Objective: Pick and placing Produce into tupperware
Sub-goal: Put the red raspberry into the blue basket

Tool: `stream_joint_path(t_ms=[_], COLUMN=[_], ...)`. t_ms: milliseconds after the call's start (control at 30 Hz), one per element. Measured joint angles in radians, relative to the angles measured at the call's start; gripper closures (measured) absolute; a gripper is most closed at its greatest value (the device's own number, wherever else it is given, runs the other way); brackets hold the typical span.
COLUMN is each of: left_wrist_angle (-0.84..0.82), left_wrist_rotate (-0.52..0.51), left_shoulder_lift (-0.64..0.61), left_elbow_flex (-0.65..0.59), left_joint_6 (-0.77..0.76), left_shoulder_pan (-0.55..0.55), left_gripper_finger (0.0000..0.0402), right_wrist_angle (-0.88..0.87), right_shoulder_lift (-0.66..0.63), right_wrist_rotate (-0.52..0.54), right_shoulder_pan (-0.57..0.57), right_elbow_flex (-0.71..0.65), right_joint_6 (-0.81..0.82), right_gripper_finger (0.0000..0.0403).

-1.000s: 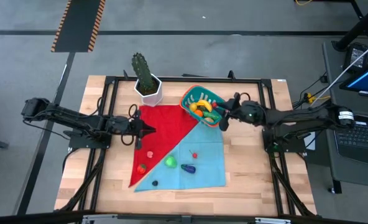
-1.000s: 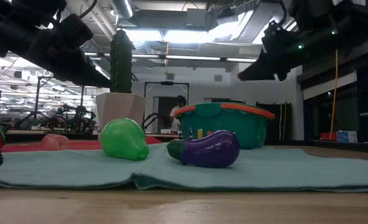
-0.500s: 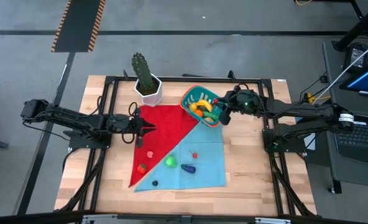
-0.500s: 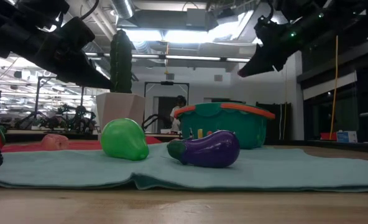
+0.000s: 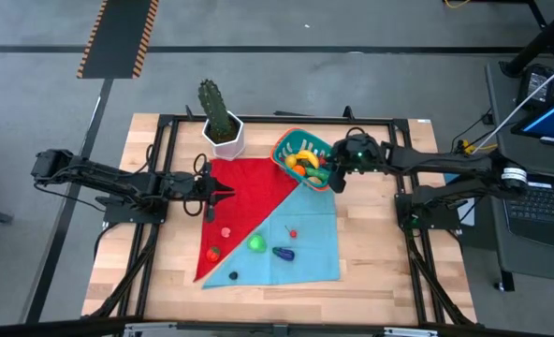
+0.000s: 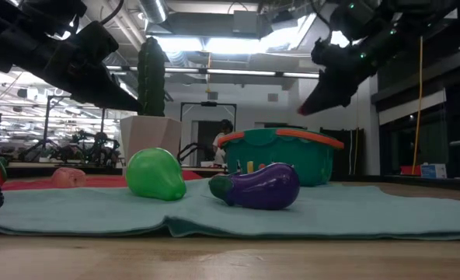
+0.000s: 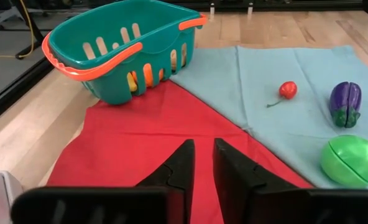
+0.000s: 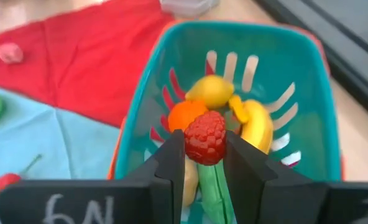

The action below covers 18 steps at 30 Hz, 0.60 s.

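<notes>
The teal tub (image 5: 281, 153) with an orange rim stands at the far middle of the table, partly on the cloths, and holds several yellow, orange and green toys (image 8: 218, 93). My right gripper (image 8: 204, 142) hangs over the tub's right end, shut on a red bumpy berry (image 8: 204, 137). My left gripper (image 5: 223, 195) hovers shut over the red cloth (image 5: 244, 192), empty. A green pear (image 5: 256, 243), a purple eggplant (image 5: 283, 253), a small cherry (image 5: 292, 233), a pink piece (image 5: 226, 231), a red piece (image 5: 213, 252) and a dark piece (image 5: 233, 276) lie on the cloths. My right gripper pinches the red berry by its two opposite sides (image 8: 190, 142) between its two fingers. The fingers slant down from the table's right side. The berry is lifted clear, above the toys inside the tub.
A green cactus in a white pot (image 5: 223, 131) stands left of the tub at the far edge. A red cloth and a light blue cloth (image 5: 305, 243) cover the table's middle. A black frame (image 5: 165, 150) runs around the work area.
My right gripper has sunk a little, staying over the tub's right end, and has tipped its fingers further downward, carrying the red berry.
</notes>
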Motion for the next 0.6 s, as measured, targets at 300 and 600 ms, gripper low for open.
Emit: stream_joint_path(t_ms=[300,600], left_wrist_angle=[0.0,-0.001], left_wrist_rotate=[0.0,0.0], left_shoulder_lift=[0.0,0.0], left_elbow_flex=[0.0,0.0], left_joint_6=[0.0,-0.001], left_shoulder_pan=[0.0,0.0], left_gripper_finger=[0.0375,0.0394], right_wrist_angle=[-0.069,-0.294], right_shoulder_lift=[0.125,0.347], right_wrist_rotate=[-0.024,-0.024], right_shoulder_pan=[-0.001,-0.03], right_elbow_flex=[0.076,0.296], right_joint_6=[-0.022,-0.097], right_gripper_finger=[0.0313,0.0313])
